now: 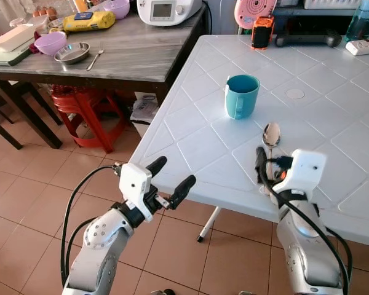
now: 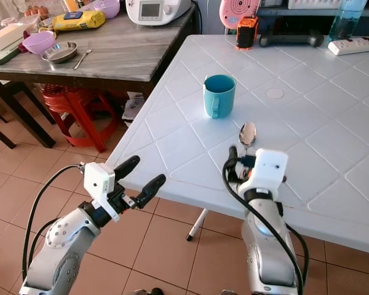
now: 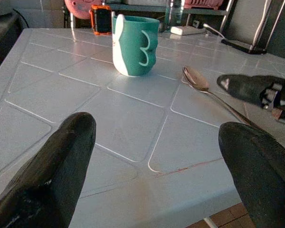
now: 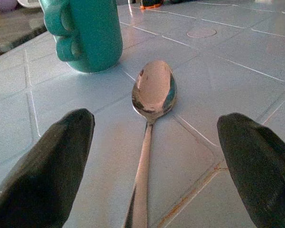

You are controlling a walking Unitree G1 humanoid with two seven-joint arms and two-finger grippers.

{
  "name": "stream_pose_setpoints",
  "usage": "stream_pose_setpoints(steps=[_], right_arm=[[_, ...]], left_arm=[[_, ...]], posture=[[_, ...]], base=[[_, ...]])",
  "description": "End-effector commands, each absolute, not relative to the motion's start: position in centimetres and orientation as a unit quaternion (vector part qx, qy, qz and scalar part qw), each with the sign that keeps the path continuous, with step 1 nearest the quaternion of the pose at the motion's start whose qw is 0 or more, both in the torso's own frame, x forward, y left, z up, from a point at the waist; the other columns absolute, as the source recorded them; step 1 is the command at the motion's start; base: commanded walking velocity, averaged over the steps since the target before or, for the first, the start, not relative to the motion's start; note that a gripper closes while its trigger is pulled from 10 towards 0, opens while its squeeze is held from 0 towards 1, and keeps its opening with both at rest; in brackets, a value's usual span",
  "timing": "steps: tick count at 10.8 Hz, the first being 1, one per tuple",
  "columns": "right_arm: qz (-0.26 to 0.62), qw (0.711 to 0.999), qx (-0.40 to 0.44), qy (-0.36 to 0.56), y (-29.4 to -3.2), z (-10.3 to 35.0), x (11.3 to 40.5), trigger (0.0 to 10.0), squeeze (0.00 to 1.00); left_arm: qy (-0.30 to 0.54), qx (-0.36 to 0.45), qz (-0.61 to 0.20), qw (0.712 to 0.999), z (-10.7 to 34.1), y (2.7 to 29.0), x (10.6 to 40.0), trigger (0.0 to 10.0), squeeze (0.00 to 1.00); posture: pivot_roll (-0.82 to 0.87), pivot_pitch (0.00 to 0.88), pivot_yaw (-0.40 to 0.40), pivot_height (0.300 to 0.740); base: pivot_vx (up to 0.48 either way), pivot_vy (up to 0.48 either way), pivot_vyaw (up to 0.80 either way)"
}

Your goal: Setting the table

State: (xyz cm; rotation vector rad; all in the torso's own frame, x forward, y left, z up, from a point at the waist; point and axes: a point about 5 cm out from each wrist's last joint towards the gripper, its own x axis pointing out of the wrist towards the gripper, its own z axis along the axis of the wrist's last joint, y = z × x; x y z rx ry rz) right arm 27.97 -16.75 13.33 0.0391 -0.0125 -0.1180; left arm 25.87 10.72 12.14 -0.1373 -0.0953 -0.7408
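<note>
A metal spoon (image 1: 271, 134) lies on the white plastic table (image 1: 190, 147), bowl end toward a teal mug (image 1: 242, 95) that stands upright a little farther in. My right gripper (image 1: 272, 166) is open and low over the table, one finger on each side of the spoon's handle (image 4: 141, 180), not touching it. The mug (image 4: 85, 33) stands just left of the spoon's bowl. My left gripper (image 1: 175, 172) is open and holds nothing; it hangs over the tiled floor just off the table's near edge, pointing at the mug (image 3: 134, 45) and the spoon (image 3: 195, 78).
A dark wooden table (image 1: 135, 49) stands at the back left with a purple bowl (image 1: 50, 42), a metal bowl (image 1: 72, 53), a fork (image 1: 96, 59) and a white appliance (image 1: 166, 10). A red stool (image 1: 86, 107) sits under it. An orange device (image 1: 262, 32) and a power strip (image 1: 364, 46) lie far on the white table.
</note>
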Motion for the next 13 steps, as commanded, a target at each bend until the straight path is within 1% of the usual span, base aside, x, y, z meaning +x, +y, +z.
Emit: stream_pose_setpoints(steps=[1,4,7,11,13], right_arm=[[-0.066,0.998,0.017,0.019,-16.8,12.4,28.0,10.0,0.00],[-0.052,0.998,0.006,0.018,-16.5,12.8,28.7,10.0,0.00],[-0.047,0.999,0.008,0.005,-16.3,13.7,29.5,10.0,0.00],[-0.059,0.998,0.010,0.023,-16.6,13.3,29.6,10.0,0.00],[-0.060,0.997,0.031,0.040,-16.4,12.7,29.3,10.0,0.00]], left_arm=[[-0.041,-0.069,-0.370,0.926,12.1,10.9,25.8,10.0,0.00],[-0.043,-0.065,-0.381,0.921,12.4,10.4,26.3,10.0,0.00],[-0.063,-0.054,-0.371,0.925,12.6,9.2,28.3,10.0,0.00],[-0.073,-0.044,-0.389,0.917,12.1,8.1,28.7,10.0,0.00],[-0.079,-0.034,-0.383,0.920,11.9,9.0,28.5,10.0,0.00]], posture=[[-0.11,0.122,0.143,0.740],[-0.11,0.128,0.140,0.740],[-0.11,0.135,0.131,0.740],[-0.13,0.141,0.130,0.740],[-0.13,0.143,0.132,0.740]], base=[[0.000,0.000,0.00],[0.000,0.000,0.00],[0.000,0.000,0.00],[0.000,0.000,0.00],[0.000,0.000,0.00]])
